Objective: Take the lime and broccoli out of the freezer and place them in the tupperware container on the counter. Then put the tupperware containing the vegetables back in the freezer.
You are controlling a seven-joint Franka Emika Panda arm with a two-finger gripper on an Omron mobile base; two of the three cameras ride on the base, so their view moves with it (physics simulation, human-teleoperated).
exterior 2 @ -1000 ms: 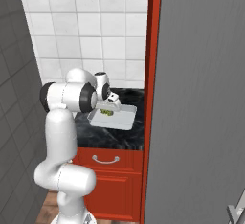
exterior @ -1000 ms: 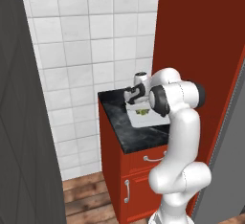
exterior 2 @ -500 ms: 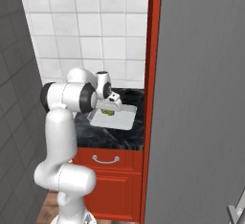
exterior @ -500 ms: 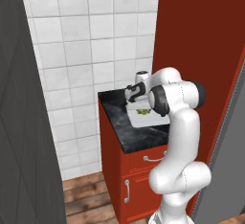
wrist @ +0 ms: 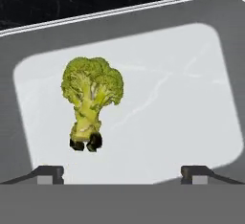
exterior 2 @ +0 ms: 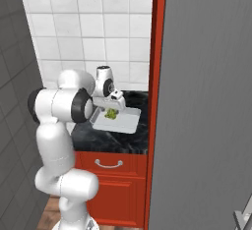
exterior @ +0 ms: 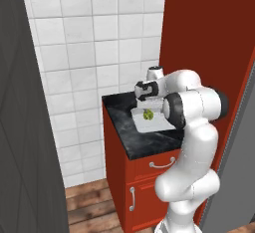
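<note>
Broccoli (wrist: 89, 101) lies loose in the tupperware container (wrist: 225, 50), fingers (wrist: 48, 173) spread wide and released; treat it as light, stiff-stemmed and crumbly on top, so grip the stalk. From the left base, the tray (exterior: 159, 122) sits on the black worktop (exterior: 124, 137) beneath white tiles. From the right base, the gripper (exterior 2: 115, 105) hovers just above it.

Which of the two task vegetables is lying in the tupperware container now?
The broccoli: a bumpy yellow-green clump inside the tupperware container, not a smooth dark ball.
</note>
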